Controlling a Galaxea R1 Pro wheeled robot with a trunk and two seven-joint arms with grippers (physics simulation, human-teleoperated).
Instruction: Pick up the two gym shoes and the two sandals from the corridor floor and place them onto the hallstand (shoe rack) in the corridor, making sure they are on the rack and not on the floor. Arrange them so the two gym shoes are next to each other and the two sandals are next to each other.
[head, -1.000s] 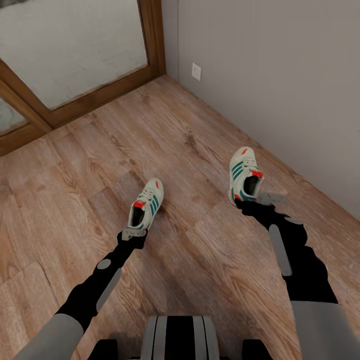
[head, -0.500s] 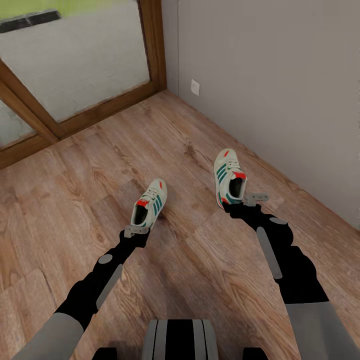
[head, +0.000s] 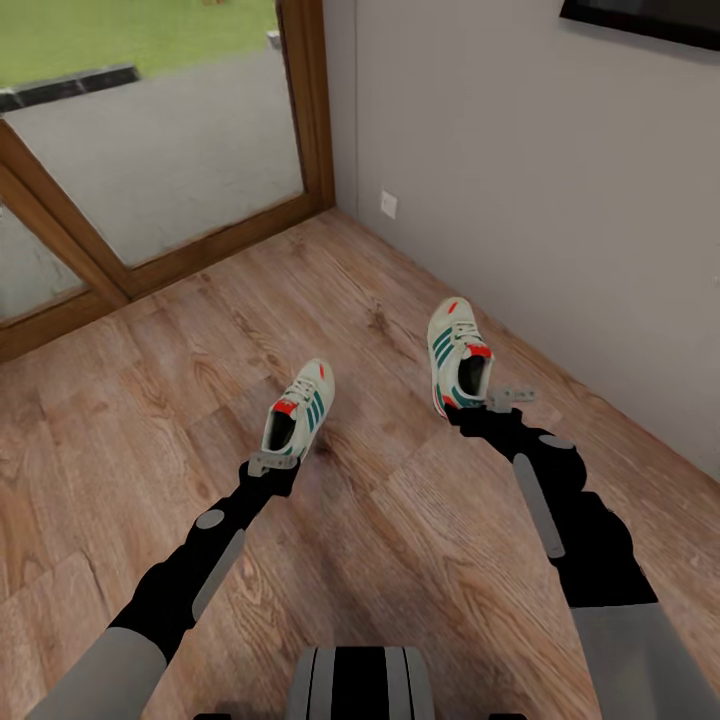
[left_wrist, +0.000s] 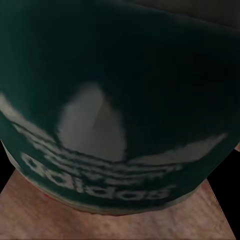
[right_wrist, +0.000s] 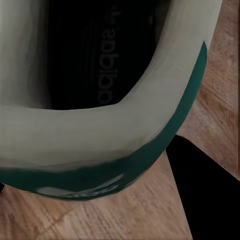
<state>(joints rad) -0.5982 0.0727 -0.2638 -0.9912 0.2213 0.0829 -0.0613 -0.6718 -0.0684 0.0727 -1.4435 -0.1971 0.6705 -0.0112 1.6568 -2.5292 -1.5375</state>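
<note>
Gym shoes, two white lace-up sneakers with green side stripes and red-orange tabs, are each held at the heel by one of the robot's arms, seen from the head camera looking down over the corridor floor (head: 400, 500) of light brown wood planks. The left shoe (head: 297, 410) sits at the end of the left gripper (head: 270, 463), toe pointing away from the robot; the right shoe (head: 458, 352) sits at the end of the right gripper (head: 497, 398), also toe forward and a little farther out, near the grey wall (head: 560, 180). The two shoes are well apart, one per arm, which looks like a way to carry both to the rack in a single trip. The left wrist camera is pressed close to the dark green heel patch of its shoe (left_wrist: 115, 115), with its white trefoil logo, and floor below it; the right wrist camera looks into the dark opening of its shoe (right_wrist: 90, 120) over the pale collar (both too close to show any fingers). Whether either gripper is truly clamped cannot be told, nor whether the shoes are clear of the floor. A glass door with a wooden frame (head: 310, 100) stands ahead to the left.
</note>
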